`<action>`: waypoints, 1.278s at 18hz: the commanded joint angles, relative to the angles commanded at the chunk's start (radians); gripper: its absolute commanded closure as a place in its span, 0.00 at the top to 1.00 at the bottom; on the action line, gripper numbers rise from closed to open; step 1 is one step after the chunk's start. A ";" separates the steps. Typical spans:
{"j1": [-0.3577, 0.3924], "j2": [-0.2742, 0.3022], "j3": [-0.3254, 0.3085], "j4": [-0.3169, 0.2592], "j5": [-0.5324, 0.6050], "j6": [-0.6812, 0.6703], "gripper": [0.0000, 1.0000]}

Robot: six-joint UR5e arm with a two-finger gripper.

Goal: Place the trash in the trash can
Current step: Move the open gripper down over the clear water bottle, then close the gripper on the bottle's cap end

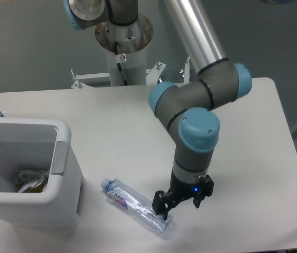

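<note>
The open black two-finger pincer (180, 205) hangs at the lower-right end of the clear crushed plastic bottle (136, 205), whose long axis runs up-left toward the white rectangular plastic bin (64, 174).

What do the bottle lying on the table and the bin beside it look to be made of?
The clear crushed plastic bottle with red-blue label looks like thin transparent plastic: the table shows through it and its walls are dented. The white rectangular bin with rounded corners appears to be opaque moulded plastic, with smooth walls and a soft sheen.
</note>
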 joint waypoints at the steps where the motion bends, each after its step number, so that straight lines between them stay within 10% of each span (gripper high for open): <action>1: -0.003 -0.009 0.009 0.000 0.011 -0.018 1.00; 12: -0.078 -0.124 0.104 -0.129 0.147 -0.094 1.00; 23: -0.120 -0.141 0.064 -0.138 0.201 -0.150 1.00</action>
